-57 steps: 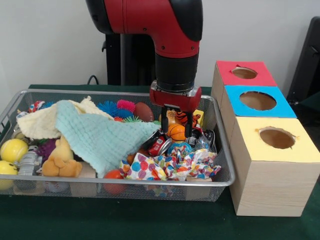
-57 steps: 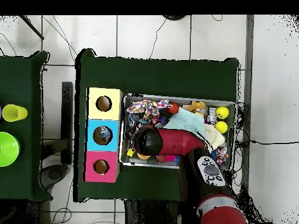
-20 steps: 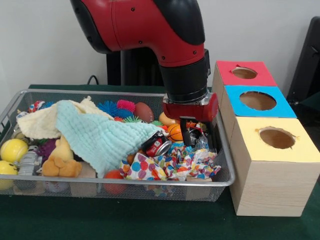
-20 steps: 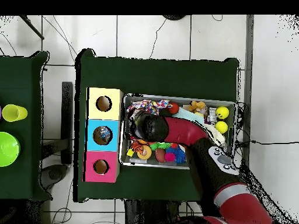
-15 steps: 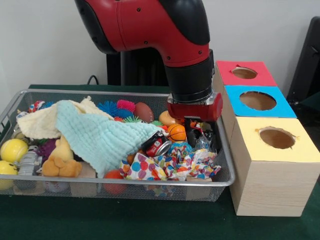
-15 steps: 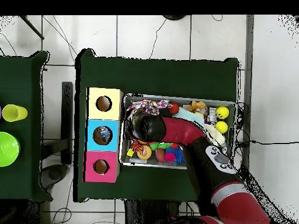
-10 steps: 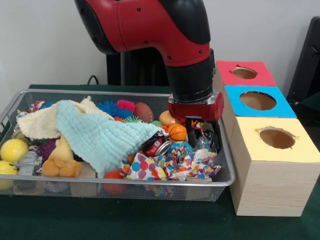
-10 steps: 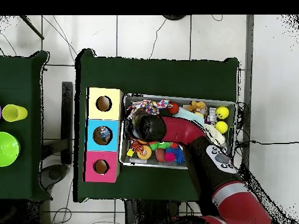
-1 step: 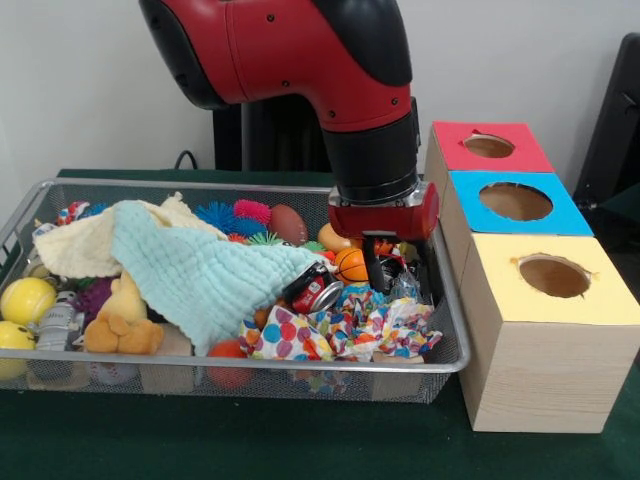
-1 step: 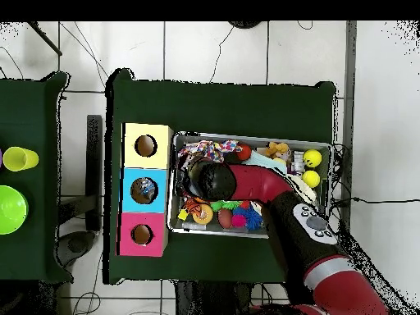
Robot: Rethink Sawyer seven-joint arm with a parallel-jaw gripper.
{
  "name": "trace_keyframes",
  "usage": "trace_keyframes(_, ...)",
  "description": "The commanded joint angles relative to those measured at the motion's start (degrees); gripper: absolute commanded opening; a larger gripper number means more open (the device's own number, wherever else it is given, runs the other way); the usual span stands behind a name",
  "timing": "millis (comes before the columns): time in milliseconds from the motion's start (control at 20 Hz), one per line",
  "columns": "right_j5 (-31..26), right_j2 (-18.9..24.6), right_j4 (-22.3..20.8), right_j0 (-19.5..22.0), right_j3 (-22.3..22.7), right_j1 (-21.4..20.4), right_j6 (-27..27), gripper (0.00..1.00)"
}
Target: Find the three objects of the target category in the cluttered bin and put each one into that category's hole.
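Front view: the hand [image 9: 380, 268] is lowered beside a small basketball [image 9: 351, 264]; it is open and empty. The ball is judged light, smooth, likely to roll; best pinched across its middle.

**Colours & patterns**

Arm [image 9: 300, 50]: red w/ black sections; red plate above the gripper [image 9: 375, 262], whose parts are black. Bin [image 9: 250, 362]: silver wire mesh. Bench [image 9: 200, 440]: dark green cover. Boxes: pale wood sides; tops red [image 9: 455, 152], blue [image 9: 470, 210], yellow [image 9: 500, 290]. Cloths: mint-green waffle weave [image 9: 200, 275], cream-yellow [image 9: 80, 250]. Crumpled paper [image 9: 340, 330]: white w/ multicolour polka dots. Mini basketball [image 9: 350, 264]: orange, black lines. Can [image 9: 315, 290]: red & black. Football [image 9: 288, 223]: brown. Spiky balls: blue [image 9: 215, 215], pink [image 9: 252, 210]. Two balls at bin's end [image 9: 27, 300]: yellow. Plush [image 9: 122, 318]: tan-orange. Overhead: cup [image 10: 20, 158] yellow, bowl [image 10: 10, 209] bright green.
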State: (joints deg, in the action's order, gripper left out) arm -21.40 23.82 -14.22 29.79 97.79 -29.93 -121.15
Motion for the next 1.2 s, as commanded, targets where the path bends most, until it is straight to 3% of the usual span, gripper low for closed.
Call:
trace_keyframes(50, -11.6, 0.7, -5.1, -0.5, -4.7, 1.6, 9.9, 1.00)
trace_keyframes(600, -15.9, 1.8, -7.1, -0.1, -6.8, 1.9, 9.3, 1.00)
trace_keyframes(1200, -12.8, 2.5, -8.5, 0.4, -6.5, 1.8, 7.6, 1.00)
